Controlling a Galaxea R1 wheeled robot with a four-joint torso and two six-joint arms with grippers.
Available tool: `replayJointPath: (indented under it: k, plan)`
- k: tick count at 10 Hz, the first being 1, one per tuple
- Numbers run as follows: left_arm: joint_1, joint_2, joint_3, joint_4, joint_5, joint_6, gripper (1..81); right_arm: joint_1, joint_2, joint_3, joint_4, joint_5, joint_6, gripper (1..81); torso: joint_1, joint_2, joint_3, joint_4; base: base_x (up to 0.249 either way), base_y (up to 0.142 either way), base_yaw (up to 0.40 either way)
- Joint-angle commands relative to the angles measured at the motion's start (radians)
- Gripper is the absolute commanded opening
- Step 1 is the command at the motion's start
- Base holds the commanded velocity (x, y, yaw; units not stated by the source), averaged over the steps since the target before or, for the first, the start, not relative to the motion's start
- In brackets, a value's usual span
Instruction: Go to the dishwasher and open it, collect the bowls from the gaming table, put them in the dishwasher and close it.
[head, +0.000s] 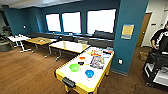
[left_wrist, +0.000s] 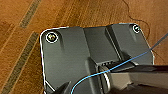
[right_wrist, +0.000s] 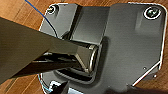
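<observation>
- Standing nearest, the gaming table is carrying a lime green bowl and a blue bowl, apart from each other.
- Lying beyond them are colourful packages.
- Wooden-topped tables are standing farther, under bright windows.
- A person is standing at far right.
- Whether the fingers are apart or together, I cannot tell.

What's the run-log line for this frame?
phase: approaching gaming table | green bowl and blue bowl on its near end, apart | person at right by cart
</observation>
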Motion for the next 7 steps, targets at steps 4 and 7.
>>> replayJointPath:
  k: [4,7]
  plan:
    - [-0.039,-0.008,0.002,0.001,0.048,0.003,81.1,0.036,0.006,0.006,-0.013,-0.046,-0.002,81.1,0.000,0.000,0.000,0.000,0.112,0.133,0.000]
    - [-0.041,-0.008,0.002,0.000,0.047,0.003,81.1,0.035,0.006,0.006,-0.013,-0.046,-0.002,81.1,0.000,0.000,0.000,0.000,0.112,0.133,0.000]
